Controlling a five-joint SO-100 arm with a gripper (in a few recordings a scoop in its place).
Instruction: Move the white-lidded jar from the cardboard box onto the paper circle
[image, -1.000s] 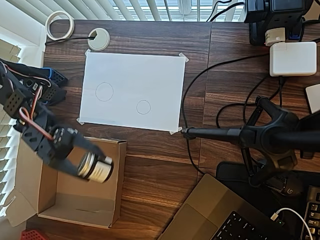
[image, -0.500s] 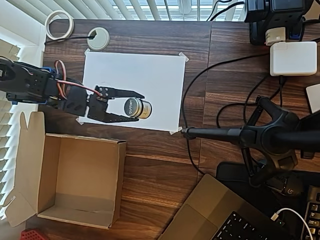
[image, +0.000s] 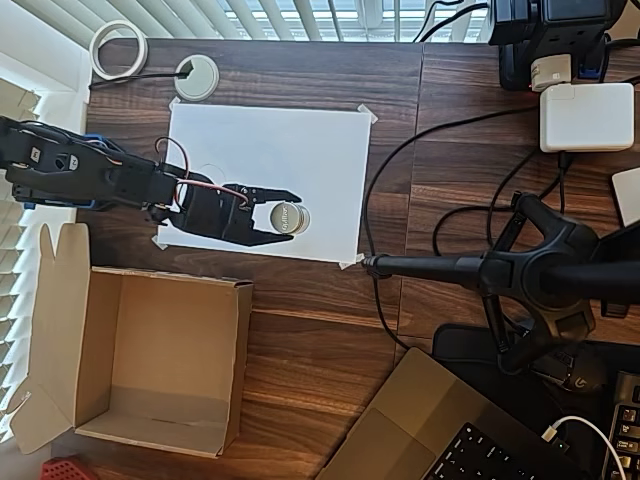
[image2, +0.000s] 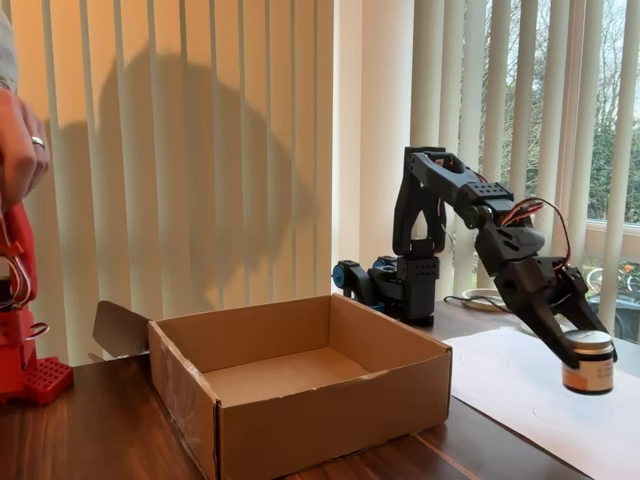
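Brown corrugated cardboard forms the open box (image: 150, 365), which is seen empty in the overhead view and in the fixed view. The white-lidded jar (image: 285, 217) is held clear of it, over the taped white paper sheet (image: 300, 150). The gripper (image: 278, 217) is closed on the jar's sides, one finger (image: 262, 192) above and one below it in the overhead view. In the fixed view the jar (image2: 587, 362) is seen upright, its base just above the paper; contact with the sheet cannot be confirmed. The small pencil circle is covered by the jar in the overhead view, so exact centring cannot be told.

The jar is judged rigid and fairly light, with glossy sides that could slip under a loose grip. Hold is best taken across the cylindrical wall below the lid, as at present. A tilted release could tip it, given its small footprint.
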